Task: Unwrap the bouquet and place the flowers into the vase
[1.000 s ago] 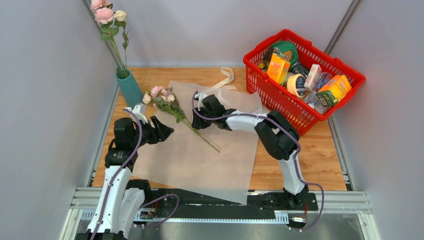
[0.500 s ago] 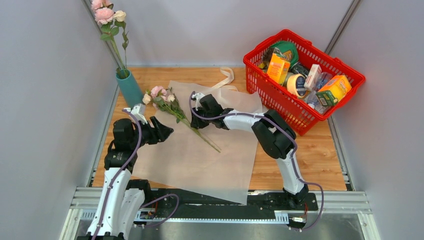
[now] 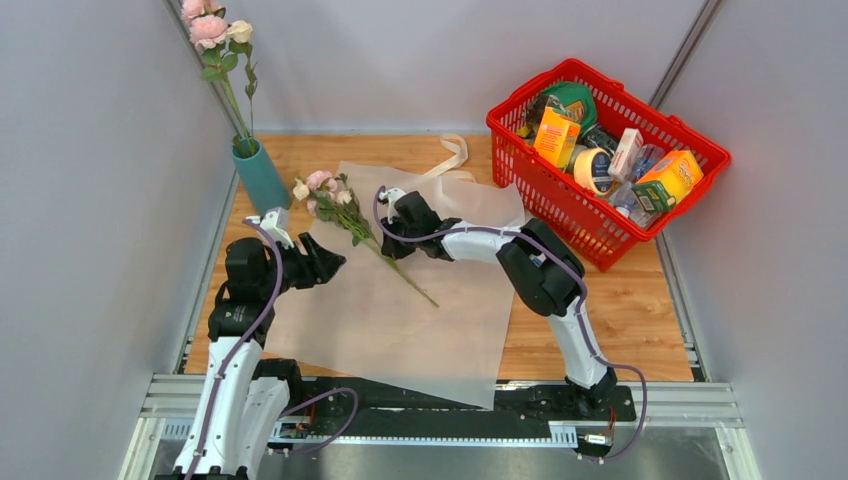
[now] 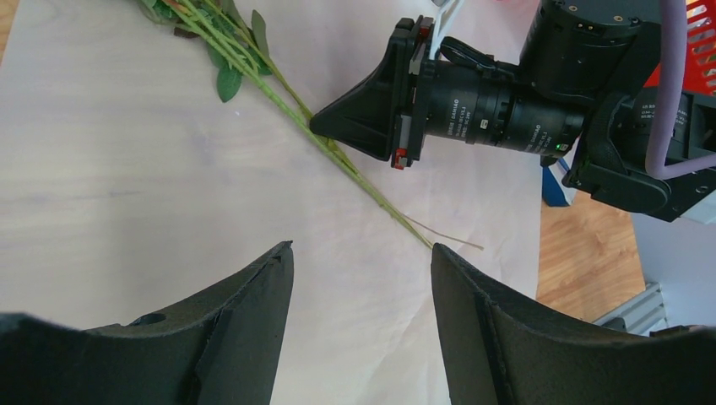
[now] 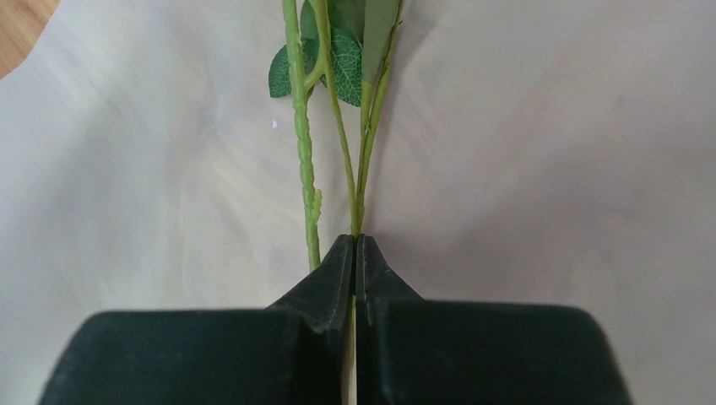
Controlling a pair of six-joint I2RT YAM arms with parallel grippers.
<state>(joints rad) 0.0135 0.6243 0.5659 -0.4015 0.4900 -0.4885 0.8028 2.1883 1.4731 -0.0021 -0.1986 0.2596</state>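
This is a robot test lab, not a home. Plain gray walls (image 3: pixel 90 200) box me in at 9, 12 and 3 o'clock, like a booth. My left arm (image 3: pixel 235 370) and my right arm (image 3: pixel 545 275) are bolted to a black plate (image 3: pixel 450 395) and a metal rail (image 3: pixel 690 405) at 6 o'clock, at the edge of a small wooden table (image 3: pixel 640 310). A purple cable (image 3: pixel 277 280) runs along each arm. The only homey things are a vase (image 3: pixel 260 178) at 10 o'clock, a red basket (image 3: pixel 540 185) of shop goods at 2 o'clock and a bouquet on paper in the middle.
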